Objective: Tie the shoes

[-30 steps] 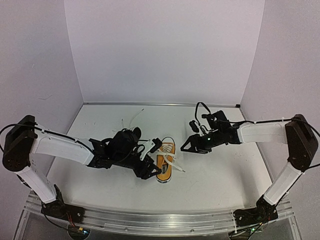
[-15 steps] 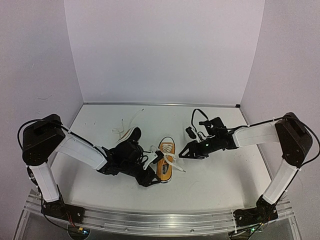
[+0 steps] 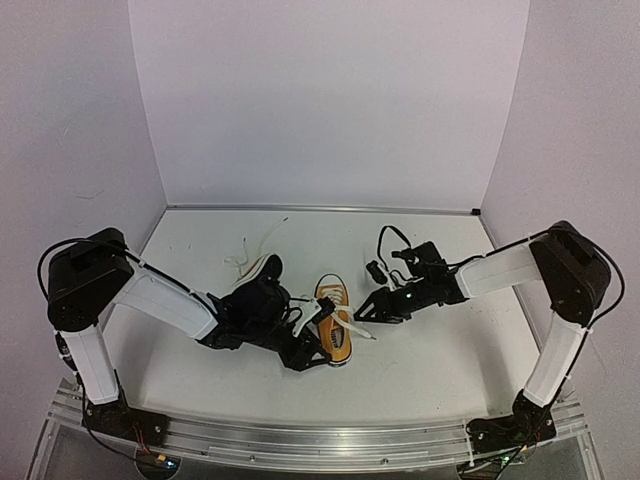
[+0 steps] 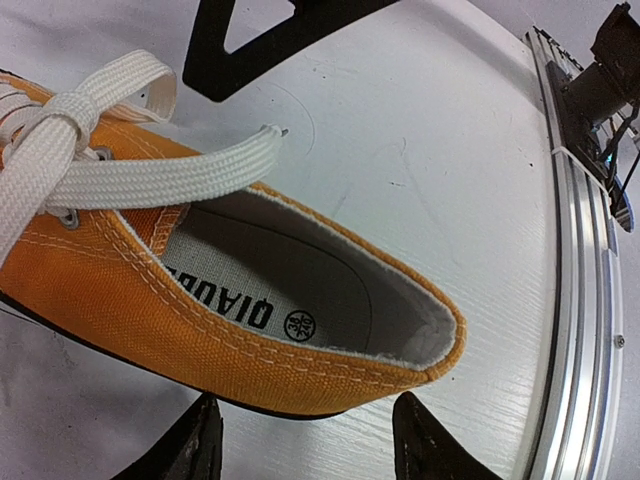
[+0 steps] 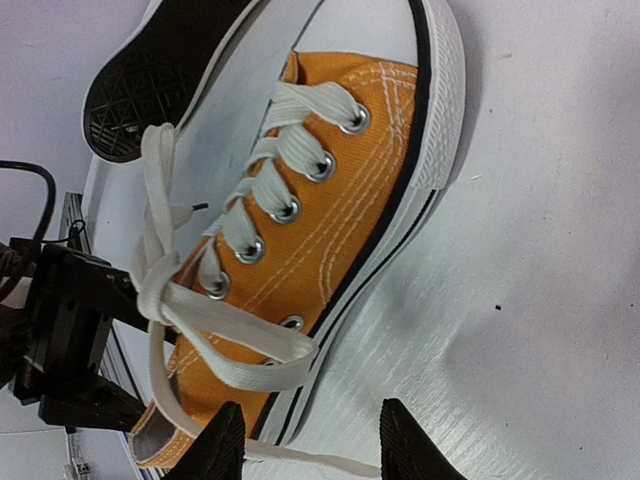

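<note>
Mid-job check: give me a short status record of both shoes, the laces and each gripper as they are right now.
orange shoe: upright on its sole, toe pointing away from the robot
black-soled shoe: beside it on the left arm's side, sole showing
laces: on the orange shoe, crossed once near the top eyelets, ends loose, no bow
left gripper: open, at the orange shoe's heel
right gripper: open, low over a loose lace end
tying: not yet done
</note>
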{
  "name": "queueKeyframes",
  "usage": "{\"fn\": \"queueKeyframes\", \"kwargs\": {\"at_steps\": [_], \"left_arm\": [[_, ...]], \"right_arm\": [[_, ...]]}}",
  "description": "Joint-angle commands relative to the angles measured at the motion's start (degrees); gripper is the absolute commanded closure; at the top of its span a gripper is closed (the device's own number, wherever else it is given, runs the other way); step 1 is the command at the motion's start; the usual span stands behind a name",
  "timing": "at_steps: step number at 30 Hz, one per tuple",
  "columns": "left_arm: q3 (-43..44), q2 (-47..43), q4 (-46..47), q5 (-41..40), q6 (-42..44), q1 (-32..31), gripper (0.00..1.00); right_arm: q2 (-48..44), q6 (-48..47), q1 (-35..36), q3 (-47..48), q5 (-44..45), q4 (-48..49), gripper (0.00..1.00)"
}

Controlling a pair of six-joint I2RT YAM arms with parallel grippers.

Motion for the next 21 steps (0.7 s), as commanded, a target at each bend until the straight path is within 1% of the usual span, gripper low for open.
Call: {"fn": "queueKeyframes", "kwargs": {"at_steps": [1, 5, 10, 17, 20, 21], "left_arm": [[0.5, -1.9, 2.2, -0.1, 0.2, -0.2, 0.44], [0.4, -1.9, 2.2, -0.2, 0.3, -0.1, 0.43], [0.3, -2.9, 1.2, -1.8, 0.9, -0.1, 0.43], [-0.5, -6.0, -0.2, -4.3, 0.7, 0.7, 0.43], [-2.2, -8.1, 0.6, -3.9, -1.7, 3.3, 0.42], [-2.9, -9.1, 1.5, -3.3, -2.9, 4.4, 0.42]], "right_arm": [[2.4, 0.7, -0.2, 2.0, -2.5, 4.8, 0.57], [2.4, 1.5, -0.2, 1.7, -5.0, 7.5, 0.57], [3.1, 1.4, -0.1, 2.3, -5.3, 8.1, 0.58], [4.5, 2.5, -0.1, 2.9, -6.2, 10.0, 0.74], [3.6, 2.5, -0.1, 2.6, -5.9, 10.4, 0.77], [3.4, 2.6, -0.1, 2.6, -5.9, 10.5, 0.8]]}}
